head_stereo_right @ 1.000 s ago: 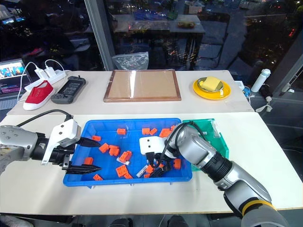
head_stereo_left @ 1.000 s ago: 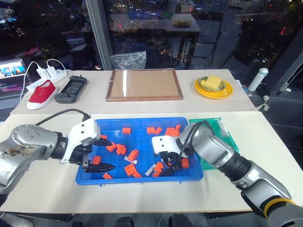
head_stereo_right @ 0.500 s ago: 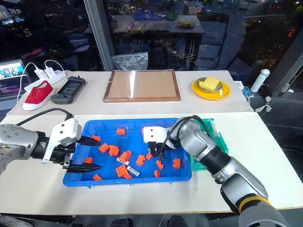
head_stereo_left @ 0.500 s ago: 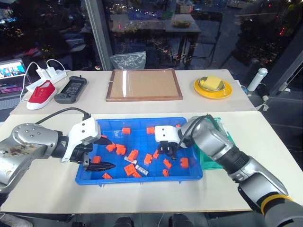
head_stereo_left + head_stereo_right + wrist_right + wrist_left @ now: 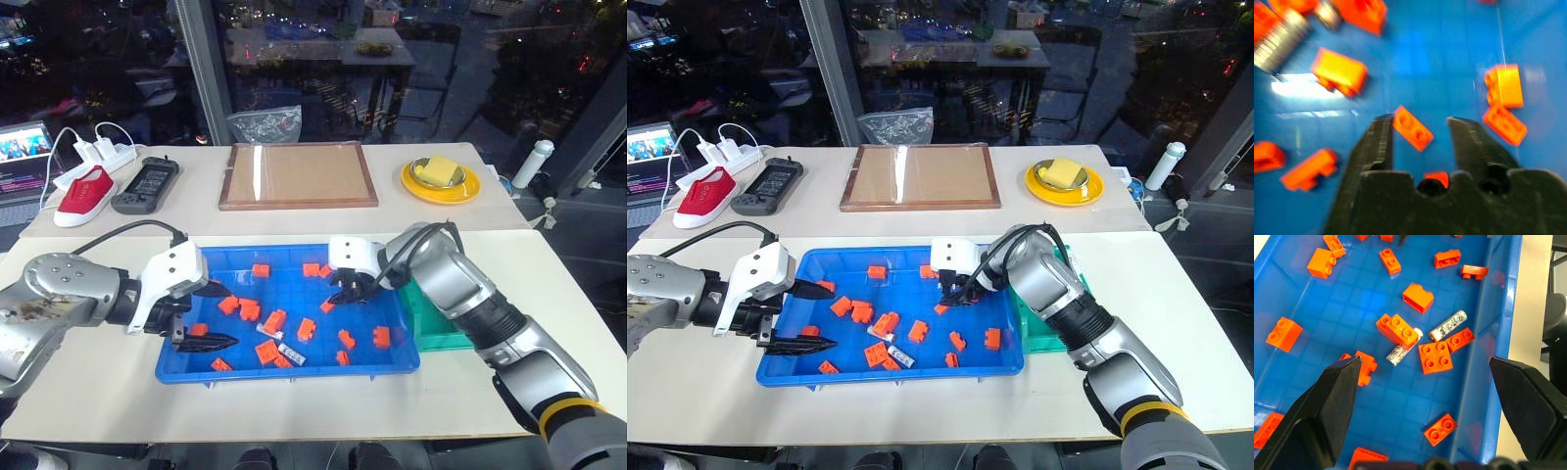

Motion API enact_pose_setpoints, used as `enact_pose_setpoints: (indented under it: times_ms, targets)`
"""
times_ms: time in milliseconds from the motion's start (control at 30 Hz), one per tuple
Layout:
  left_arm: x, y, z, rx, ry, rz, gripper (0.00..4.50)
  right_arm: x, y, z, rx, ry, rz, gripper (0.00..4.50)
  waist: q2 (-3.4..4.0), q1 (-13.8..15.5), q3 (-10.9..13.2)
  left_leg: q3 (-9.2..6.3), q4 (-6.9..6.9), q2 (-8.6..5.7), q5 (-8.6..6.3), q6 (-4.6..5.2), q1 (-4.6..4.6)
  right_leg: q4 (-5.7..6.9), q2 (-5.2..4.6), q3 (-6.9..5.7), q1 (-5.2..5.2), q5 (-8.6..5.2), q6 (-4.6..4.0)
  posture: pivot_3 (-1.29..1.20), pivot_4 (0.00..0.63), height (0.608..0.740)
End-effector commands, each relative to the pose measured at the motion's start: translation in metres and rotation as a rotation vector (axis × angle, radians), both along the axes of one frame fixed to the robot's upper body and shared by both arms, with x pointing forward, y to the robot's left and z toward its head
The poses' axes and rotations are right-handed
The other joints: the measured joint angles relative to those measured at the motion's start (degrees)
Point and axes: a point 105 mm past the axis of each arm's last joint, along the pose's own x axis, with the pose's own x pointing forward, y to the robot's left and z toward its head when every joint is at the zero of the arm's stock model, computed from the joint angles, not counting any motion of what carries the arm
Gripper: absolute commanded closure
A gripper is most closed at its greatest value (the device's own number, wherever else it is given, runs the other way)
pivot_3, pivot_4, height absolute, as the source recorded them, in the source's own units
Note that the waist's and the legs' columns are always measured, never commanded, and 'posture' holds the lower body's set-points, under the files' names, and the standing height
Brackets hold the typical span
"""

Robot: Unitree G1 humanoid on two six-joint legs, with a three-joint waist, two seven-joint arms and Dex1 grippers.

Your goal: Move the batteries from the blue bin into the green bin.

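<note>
The blue bin [image 5: 284, 375] lies in front of me with several orange blocks [image 5: 274, 320] scattered in it. Two silver batteries [image 5: 1448, 325] [image 5: 1403, 348] lie among the blocks near its front edge, both of them also in the left eye view [image 5: 291, 353]. My left gripper [image 5: 217, 316] hovers wide open over the bin's left end. My right gripper [image 5: 343, 294] hangs over the middle right, its jaws apart and holding nothing, an orange block [image 5: 1413, 128] on the floor below. The green bin [image 5: 436, 328] stands against the blue bin's right side, partly hidden by my right arm.
On the far table are a wooden framed tray [image 5: 299, 176], a yellow plate [image 5: 441, 181], a red shoe [image 5: 83, 194], a black device [image 5: 147, 184], a power strip [image 5: 98, 157] and a white bottle [image 5: 534, 164]. A laptop [image 5: 24, 157] sits at the far left.
My right gripper rose from the blocks at the bin's front right, moved toward the far side, and its jaws closed partway. Several blocks and a battery shifted. The left arm stayed put.
</note>
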Motion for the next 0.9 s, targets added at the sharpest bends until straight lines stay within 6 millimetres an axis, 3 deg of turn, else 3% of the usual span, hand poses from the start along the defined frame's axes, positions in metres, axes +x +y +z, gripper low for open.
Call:
enact_pose_setpoints:
  times_ms: [33,100,167,267,467,900]
  targets:
    - [0.001,0.000,0.006,0.006,-0.026,-0.013,0.00,-0.013,0.010,0.012,0.046,-0.012,0.067,0.62,0.00,0.06,0.00,0.00,0.00,0.00,0.00,0.00,0.00,0.00,0.00,0.00,0.00,0.00,0.00,0.00,0.150,0.740]
    - [0.001,0.000,0.006,0.007,-0.026,-0.013,0.00,-0.021,0.015,0.008,0.044,-0.004,0.118,0.02,0.00,0.14,0.00,0.00,0.00,-0.01,0.00,0.00,-0.01,0.00,-0.01,0.00,0.00,0.00,0.00,0.00,0.150,0.740]
    - [0.000,0.000,0.006,0.009,-0.026,-0.014,0.00,-0.033,0.015,-0.004,-0.015,0.002,0.208,0.02,0.00,0.18,0.00,0.00,0.01,-0.01,0.00,0.00,-0.01,-0.01,-0.01,0.00,0.01,0.00,0.00,0.00,0.150,0.740]
    - [0.000,0.000,0.006,0.012,-0.026,-0.013,0.00,-0.032,0.015,-0.019,-0.077,-0.013,0.224,0.02,0.00,0.08,0.00,0.01,0.00,0.00,0.00,0.00,0.00,-0.01,-0.01,0.00,0.00,0.00,0.00,0.00,0.150,0.740]
    - [-0.001,0.001,0.007,0.015,-0.026,-0.007,0.00,-0.042,0.032,-0.023,-0.014,0.065,0.252,0.02,0.00,-0.06,0.00,0.00,0.01,0.08,0.00,0.00,0.00,0.01,0.10,0.00,-0.02,0.00,-0.01,0.00,0.150,0.740]
    - [-0.006,0.002,0.005,0.019,-0.016,0.002,0.00,-0.062,0.049,-0.028,0.025,0.173,0.322,0.02,0.00,0.06,0.00,0.00,0.00,0.10,0.00,0.00,0.01,0.01,0.11,0.00,-0.02,0.00,-0.01,0.00,0.150,0.740]
